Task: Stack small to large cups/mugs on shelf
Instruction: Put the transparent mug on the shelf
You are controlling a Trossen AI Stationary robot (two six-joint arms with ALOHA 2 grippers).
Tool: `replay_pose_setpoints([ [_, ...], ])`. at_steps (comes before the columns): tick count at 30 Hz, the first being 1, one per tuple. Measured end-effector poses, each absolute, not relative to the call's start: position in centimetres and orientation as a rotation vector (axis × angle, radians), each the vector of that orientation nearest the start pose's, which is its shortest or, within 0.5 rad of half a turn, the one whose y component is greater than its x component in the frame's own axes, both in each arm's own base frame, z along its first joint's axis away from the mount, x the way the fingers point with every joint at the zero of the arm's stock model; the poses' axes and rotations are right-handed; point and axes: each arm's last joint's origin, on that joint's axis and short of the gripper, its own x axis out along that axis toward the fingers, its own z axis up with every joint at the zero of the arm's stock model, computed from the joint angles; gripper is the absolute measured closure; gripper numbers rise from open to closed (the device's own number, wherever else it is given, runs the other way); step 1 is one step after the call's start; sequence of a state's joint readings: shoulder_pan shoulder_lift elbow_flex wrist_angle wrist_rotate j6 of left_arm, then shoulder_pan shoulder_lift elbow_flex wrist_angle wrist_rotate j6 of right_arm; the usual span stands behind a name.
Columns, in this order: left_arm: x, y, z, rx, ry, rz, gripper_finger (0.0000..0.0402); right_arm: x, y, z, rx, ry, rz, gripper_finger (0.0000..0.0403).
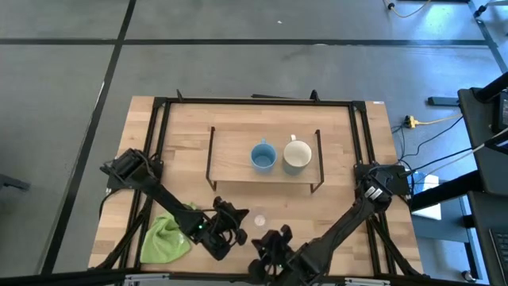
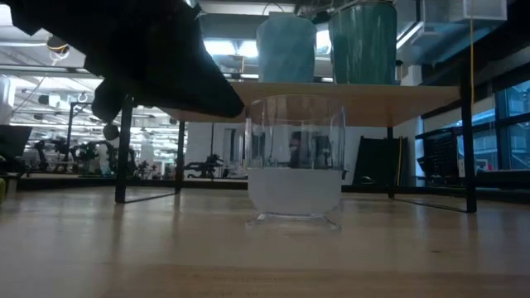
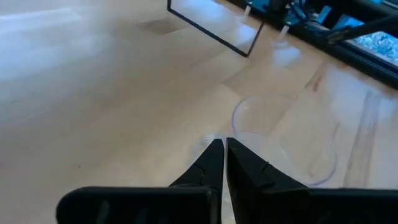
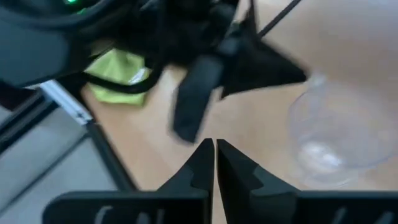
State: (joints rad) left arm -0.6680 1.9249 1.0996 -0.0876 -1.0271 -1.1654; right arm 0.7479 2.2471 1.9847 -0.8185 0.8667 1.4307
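- The glass (image 1: 259, 220) sits on the table (image 1: 333, 210) in front of the shelf (image 1: 230, 155), not picked up yet. The blue mug (image 1: 263, 156) and white mug (image 1: 297, 155) are already up on the shelf side by side.
- The left gripper (image 3: 224, 148) is just beside the glass with its fingers pinched together, holding nothing.
- The right gripper (image 4: 215, 148) is close by too, also closed and empty.
- My worry: closed fingers that near a light clear glass could just knock it over or shove it away. Both arms are crowded in there as well, so they might bump.
- The green cloth (image 1: 165, 237) is off to the side, out of the way.
- No brands, labels or writing I can read anywhere.
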Motion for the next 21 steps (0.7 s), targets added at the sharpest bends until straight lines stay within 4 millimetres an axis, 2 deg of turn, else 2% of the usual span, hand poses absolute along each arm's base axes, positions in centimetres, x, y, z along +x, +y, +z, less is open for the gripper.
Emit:
replay_pose_setpoints([
  [5,30.7,-21.2,15.3,-0.432,0.362,0.562,0.0392,36.0,29.4,23.7,0.492,0.584,-0.647,0.0383],
  [9,29.7,-22.4,15.7,-0.452,0.367,0.515,0.0389,34.1,27.0,24.4,0.461,0.724,-0.867,0.0383],
  [12,28.8,-23.5,16.2,-0.482,0.356,0.479,0.0385,33.3,25.8,24.1,0.514,0.84,-1.008,0.0383],
  [15,27.9,-24.5,16.1,-0.528,0.371,0.448,0.0384,33.8,25.8,23.7,0.589,0.961,-0.945,0.0383],
  [18,27.0,-25.5,16.1,-0.56,0.387,0.416,0.0381,35.0,26.3,23.7,0.711,0.959,-0.86,0.0371],
  [21,26.1,-26.4,16.3,-0.566,0.392,0.38,0.0372,36.1,25.7,24.1,0.769,0.926,-0.834,0.0337],
])
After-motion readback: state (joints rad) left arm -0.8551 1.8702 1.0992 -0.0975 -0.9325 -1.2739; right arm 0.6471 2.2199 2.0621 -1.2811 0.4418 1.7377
